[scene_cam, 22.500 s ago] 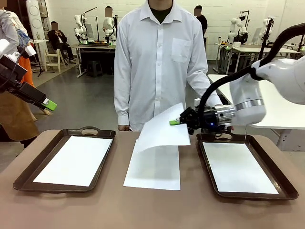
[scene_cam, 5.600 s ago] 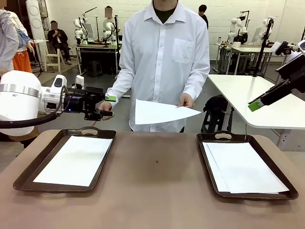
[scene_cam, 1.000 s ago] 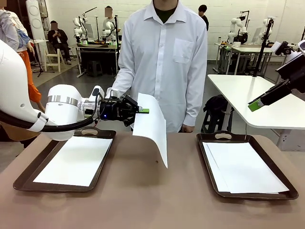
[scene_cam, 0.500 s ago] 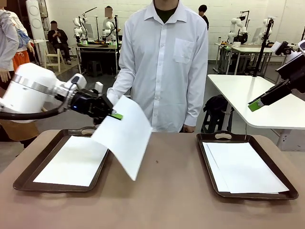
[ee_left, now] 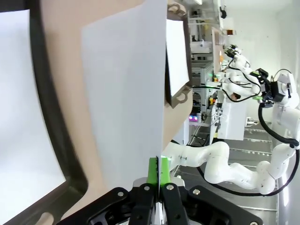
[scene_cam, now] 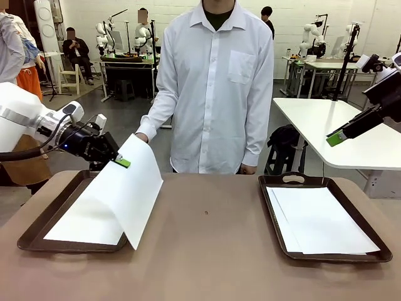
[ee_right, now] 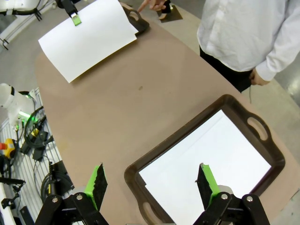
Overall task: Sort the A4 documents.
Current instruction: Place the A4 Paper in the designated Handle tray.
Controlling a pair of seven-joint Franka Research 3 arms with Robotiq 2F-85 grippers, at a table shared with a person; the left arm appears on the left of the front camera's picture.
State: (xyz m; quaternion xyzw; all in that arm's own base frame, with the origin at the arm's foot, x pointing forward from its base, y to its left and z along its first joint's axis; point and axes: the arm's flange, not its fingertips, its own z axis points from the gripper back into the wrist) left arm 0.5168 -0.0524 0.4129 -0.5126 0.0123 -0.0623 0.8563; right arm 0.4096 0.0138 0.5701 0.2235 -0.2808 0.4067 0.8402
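Note:
My left gripper (scene_cam: pixel 121 162) is shut on the middle of a long edge of one white A4 document (scene_cam: pixel 128 194), which hangs curved over the right edge of the left brown tray (scene_cam: pixel 34 233). Another sheet (scene_cam: pixel 78 221) lies flat in that tray. In the left wrist view the green fingertips (ee_left: pixel 153 172) pinch the held sheet (ee_left: pixel 126 93) edge-on. The right tray (scene_cam: pixel 378 249) holds a small stack of sheets (scene_cam: pixel 319 219). My right gripper (scene_cam: pixel 335 138) hovers high at the right, open and empty; in its wrist view (ee_right: pixel 152 180) it looks down on the stack (ee_right: pixel 211 159).
A person in a white shirt (scene_cam: pixel 216 81) stands at the far edge of the table, one hand (scene_cam: pixel 143 137) near the left tray's far handle. The brown tabletop (scene_cam: pixel 207 251) lies bare between the trays. A white side table (scene_cam: pixel 326 125) stands behind on the right.
My left gripper has carried the held sheet leftward and down, from mid-table to over the left tray's right edge. The right arm has moved up and to the right.

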